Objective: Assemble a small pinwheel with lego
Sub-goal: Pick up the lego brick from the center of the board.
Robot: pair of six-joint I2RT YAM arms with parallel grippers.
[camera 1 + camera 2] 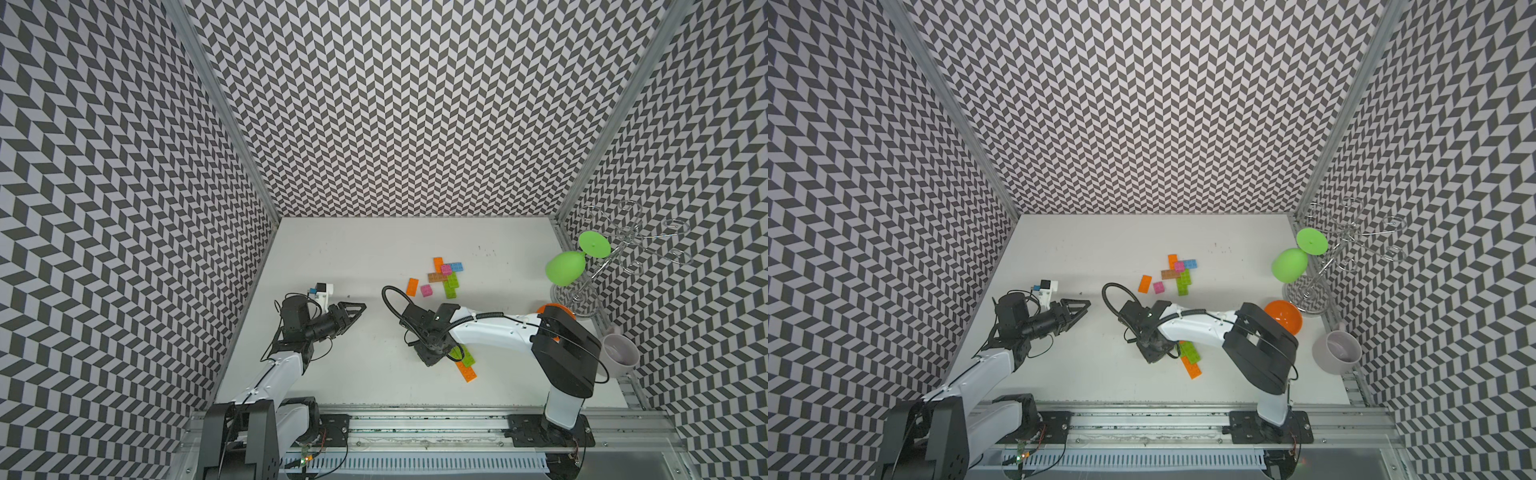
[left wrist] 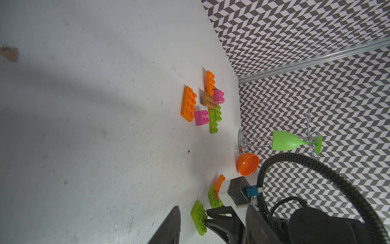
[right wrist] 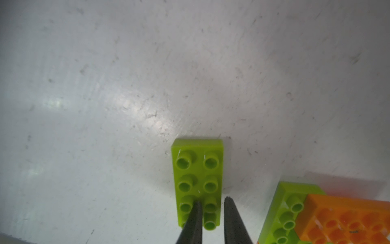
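my right end effector (image 3: 212, 200) is down on a lime green brick (image 3: 197, 169) that lies flat, studs up, on the desk (image 1: 353, 249). one finger sits between the two stud rows and the other just off the long edge, so the jaws stand narrow around a single row of studs. i cannot tell whether they already pinch it. to my eye this is the pick-up step, and the bite is near one end of the brick, so i expect it could swing once lifted. i would squeeze firmly, rise straight up and keep the wrist level. just beside it a second lime brick (image 3: 289, 213) carries an orange brick (image 3: 348, 219), and a sideways drift could knock that pair. my left end effector (image 1: 359, 306) hangs released over the desk, well apart, gripping nothing. farther back the half-built cluster (image 1: 446, 274) of orange, pink, blue, brown and lime pieces waits, with a loose orange plate (image 1: 412, 286) and a pink square (image 1: 426, 290) just beside it. at the desk's right edge the orange bowl (image 1: 1283, 318) and the pale mug (image 1: 1337, 351) both look empty, and the green goblet (image 1: 565, 268) hangs upside down from the wire rack (image 1: 623, 241), holding nothing.
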